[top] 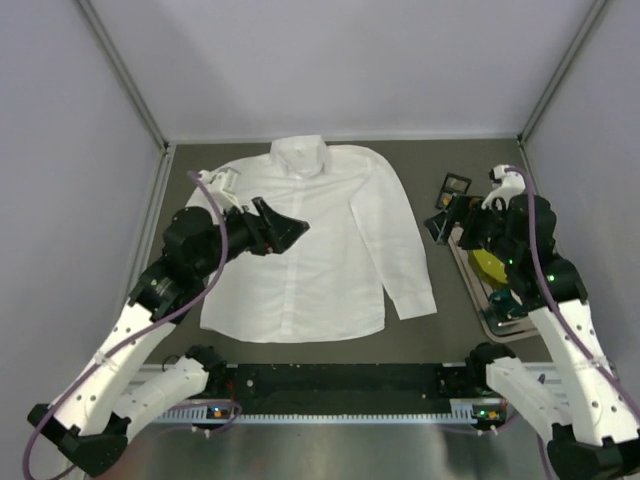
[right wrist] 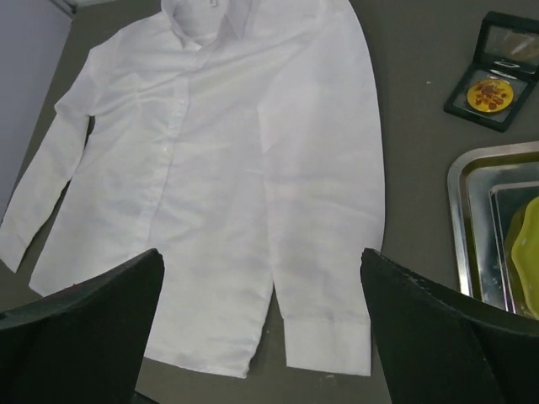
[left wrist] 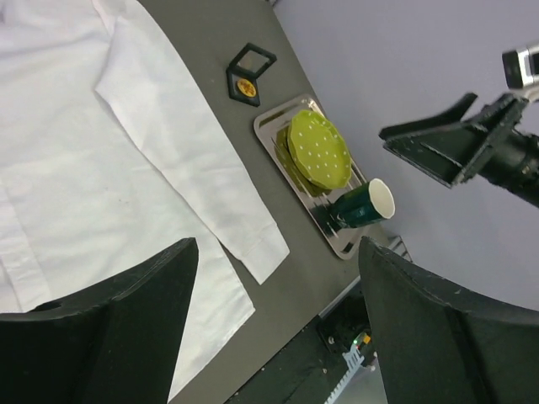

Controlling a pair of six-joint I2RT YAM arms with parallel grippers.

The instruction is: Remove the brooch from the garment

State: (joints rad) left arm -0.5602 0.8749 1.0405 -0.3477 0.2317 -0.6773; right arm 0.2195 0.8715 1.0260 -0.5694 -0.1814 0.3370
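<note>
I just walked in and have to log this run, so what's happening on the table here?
Two robot arms are meant to take a brooch off the white shirt, which lies spread flat on the table. Neither holds anything: the left pincer hangs open over the shirt, the right pincer open near a small black box. The orange-gold brooch lies in that open box, beside the shirt's sleeve, so the removal looks done.

Tray [top: 470, 280] largely behind right arm [top: 545, 270]; garment [top: 320, 250] sleeve beneath left arm [top: 195, 250]
</note>
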